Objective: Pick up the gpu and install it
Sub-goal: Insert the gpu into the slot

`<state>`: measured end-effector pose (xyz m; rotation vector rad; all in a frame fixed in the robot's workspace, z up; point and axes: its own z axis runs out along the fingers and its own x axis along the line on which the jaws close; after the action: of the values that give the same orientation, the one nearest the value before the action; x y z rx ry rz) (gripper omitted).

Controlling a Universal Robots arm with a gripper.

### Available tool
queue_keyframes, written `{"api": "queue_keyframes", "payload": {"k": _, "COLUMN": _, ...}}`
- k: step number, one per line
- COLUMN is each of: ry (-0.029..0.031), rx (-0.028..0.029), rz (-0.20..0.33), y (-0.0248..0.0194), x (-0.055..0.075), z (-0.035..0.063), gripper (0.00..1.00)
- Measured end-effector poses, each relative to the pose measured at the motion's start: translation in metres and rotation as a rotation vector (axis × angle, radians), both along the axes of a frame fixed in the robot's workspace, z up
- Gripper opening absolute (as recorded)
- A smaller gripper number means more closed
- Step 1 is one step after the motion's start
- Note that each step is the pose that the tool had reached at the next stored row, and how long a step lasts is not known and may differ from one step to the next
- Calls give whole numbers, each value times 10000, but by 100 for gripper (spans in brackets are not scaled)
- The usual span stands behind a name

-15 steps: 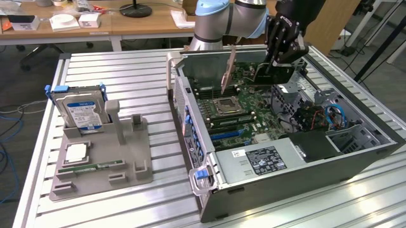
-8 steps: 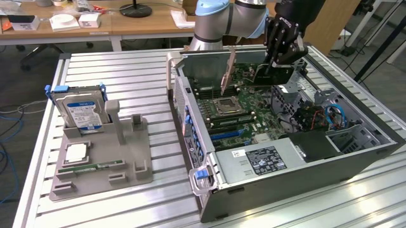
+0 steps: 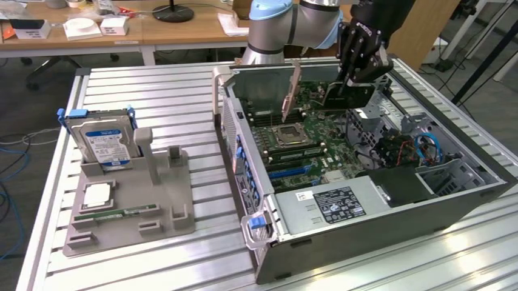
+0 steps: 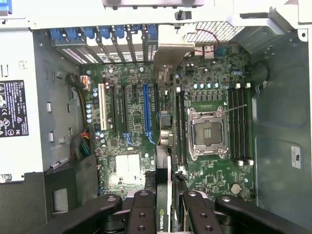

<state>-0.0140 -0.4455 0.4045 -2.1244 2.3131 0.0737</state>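
GPU (image 3: 348, 97) gripped on edge by the hand (image 3: 357, 82), which points down over the motherboard (image 3: 312, 151) in the case (image 3: 380, 233).

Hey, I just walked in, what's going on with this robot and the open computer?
The robot arm's gripper is clamped on the gpu and holds it on edge above the motherboard of the open computer case. The card is not yet seated in a slot. On the table beside the case, a hard drive and a memory stick sit in a grey holder.
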Motion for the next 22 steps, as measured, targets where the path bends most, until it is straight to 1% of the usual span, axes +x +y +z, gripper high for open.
{"api": "queue_keyframes", "payload": {"k": 4, "ry": 0, "rx": -2, "rz": 0, "y": 0, "x": 0, "z": -8, "gripper": 26}}
{"api": "queue_keyframes", "payload": {"k": 9, "ry": 0, "rx": -1, "rz": 1, "y": 0, "x": -1, "z": -47, "gripper": 26}}
{"api": "queue_keyframes", "payload": {"k": 22, "ry": 0, "rx": -2, "rz": 0, "y": 0, "x": -1, "z": -98, "gripper": 26}}
